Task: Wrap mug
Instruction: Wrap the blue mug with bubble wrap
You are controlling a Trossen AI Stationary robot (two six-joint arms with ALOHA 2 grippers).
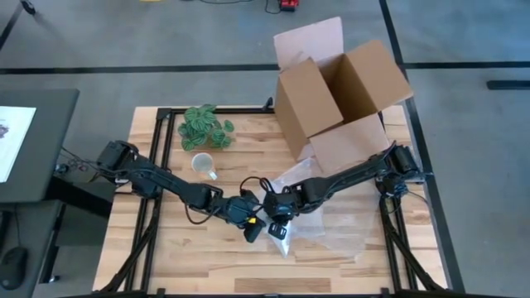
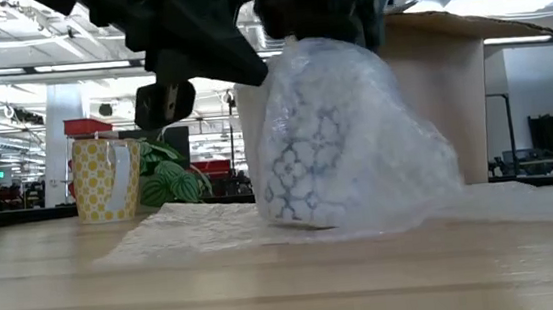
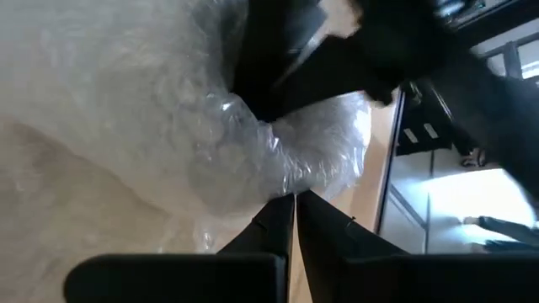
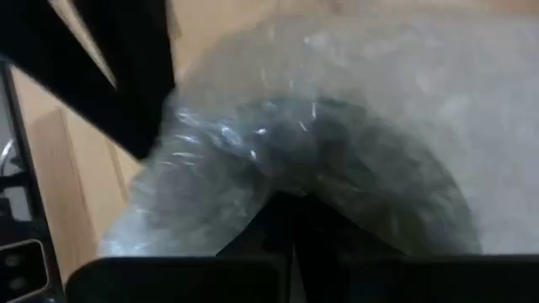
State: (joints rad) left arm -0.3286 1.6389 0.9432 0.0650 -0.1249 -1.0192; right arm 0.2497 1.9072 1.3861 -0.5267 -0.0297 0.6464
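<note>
A patterned mug (image 2: 303,168) stands on the table inside a bundle of clear bubble wrap (image 2: 355,138). The rest of the sheet (image 1: 331,219) lies flat toward the table's right. Both grippers meet above the bundle: my left gripper (image 1: 252,225) on its left side and my right gripper (image 1: 278,218) on top, each shut on wrap. The mug shows only dimly through the wrap. A second mug (image 1: 203,164), yellow with dots, stands by itself at the back left. My left gripper pinches a gathered fold of the bubble wrap (image 3: 268,168) between its two shut fingers, on the left side of the bundle. It comes slanting down from the table's left. The bundle's bottom rests on the table. My right gripper pinches the bubble wrap at the top of the bundle (image 4: 295,164) between its shut fingers, coming from above and from the table's right. The wrap bulges around the fingertips. How many layers it holds, I cannot tell.
A large open cardboard box (image 1: 339,91) stands at the back right, next to the sheet. A green potted plant (image 1: 205,126) sits at the back left behind the yellow mug. Bare wood lies along the near edge (image 1: 207,265).
</note>
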